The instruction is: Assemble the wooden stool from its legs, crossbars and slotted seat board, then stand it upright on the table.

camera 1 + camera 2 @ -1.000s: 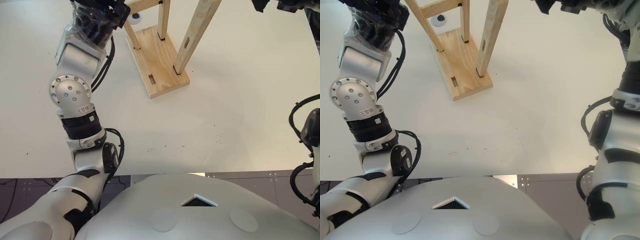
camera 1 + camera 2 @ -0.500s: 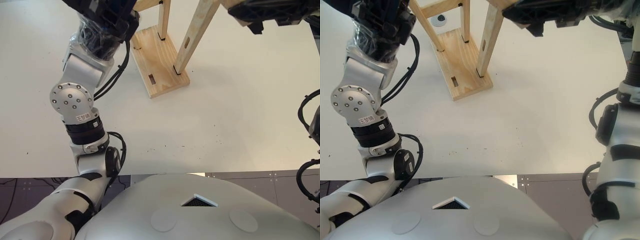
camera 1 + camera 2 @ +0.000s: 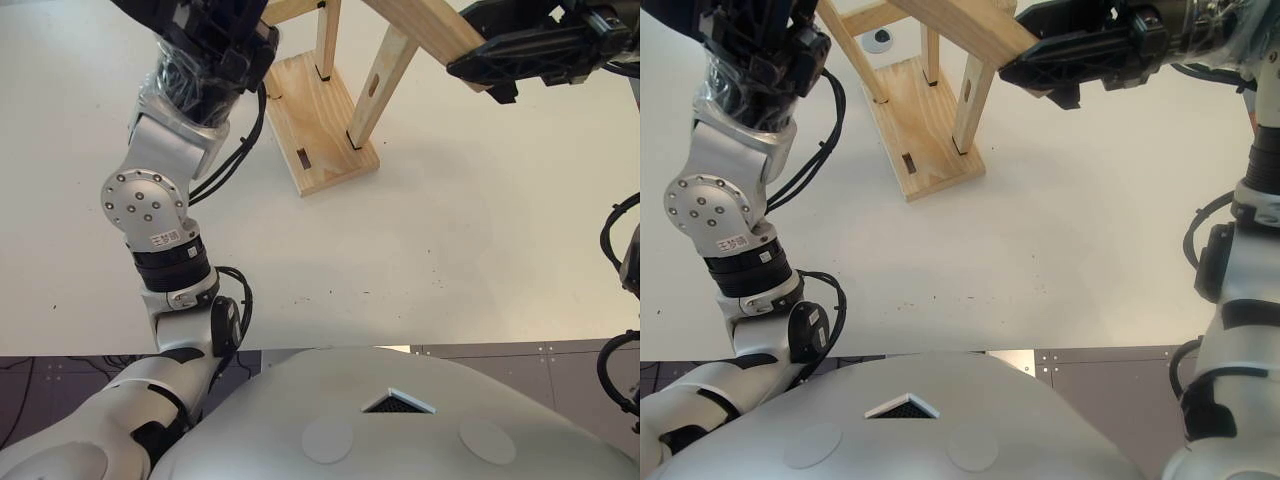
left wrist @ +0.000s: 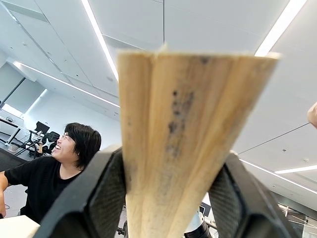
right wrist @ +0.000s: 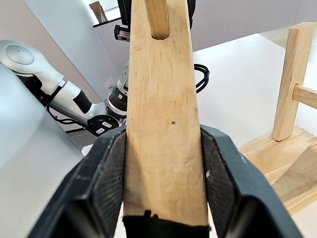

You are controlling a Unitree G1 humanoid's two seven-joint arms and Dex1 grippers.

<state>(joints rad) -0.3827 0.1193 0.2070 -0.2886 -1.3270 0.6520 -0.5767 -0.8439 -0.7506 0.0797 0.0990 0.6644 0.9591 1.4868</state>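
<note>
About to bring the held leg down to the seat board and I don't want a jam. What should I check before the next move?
1. Right jaws shut on wooden leg: ok.
2. Left jaws shut on a wooden piece: ok. Whether it is the same leg: cannot tell.
3. Near slot in seat board empty: ok.
4. Seat board flat on table: ok.
5. Wooden leg upright over that slot: not ok, tilted and off to the right.
6. Standing legs fully seated: cannot tell.
</note>
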